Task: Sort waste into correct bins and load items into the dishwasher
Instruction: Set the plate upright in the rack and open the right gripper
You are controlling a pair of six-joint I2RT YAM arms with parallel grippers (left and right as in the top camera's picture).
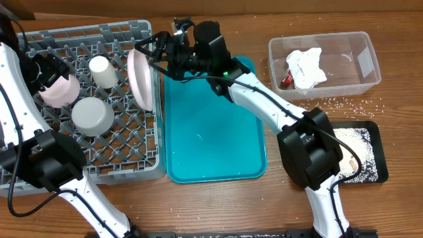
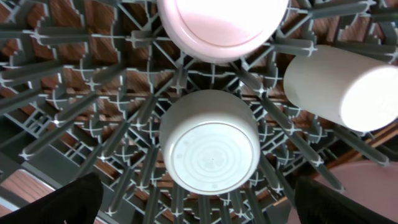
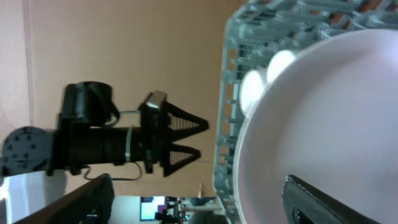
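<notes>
The grey dishwasher rack (image 1: pixel 39 165) fills the left of the table. A pale pink plate (image 1: pixel 141 78) stands on edge along its right wall. My right gripper (image 1: pixel 153 51) is open at the plate's top rim, and in the right wrist view its fingers (image 3: pixel 329 202) straddle the plate (image 3: pixel 323 112). An upturned grey bowl (image 2: pixel 208 146), a cup (image 2: pixel 345 87) and a pink shallow bowl (image 2: pixel 221 25) sit in the rack. My left gripper (image 2: pixel 199 211) hangs open and empty over them, by the shallow bowl (image 1: pixel 59 89). The clear bin (image 1: pixel 360 56) holds the napkin (image 1: pixel 307 66) and red wrapper (image 1: pixel 285 80).
A teal serving tray (image 1: pixel 211 125) lies between the rack and the bins, under my right arm. The black tray (image 1: pixel 373 135) at the right front holds white rice grains. More grains (image 1: pixel 344 102) are scattered on the wood between the two bins.
</notes>
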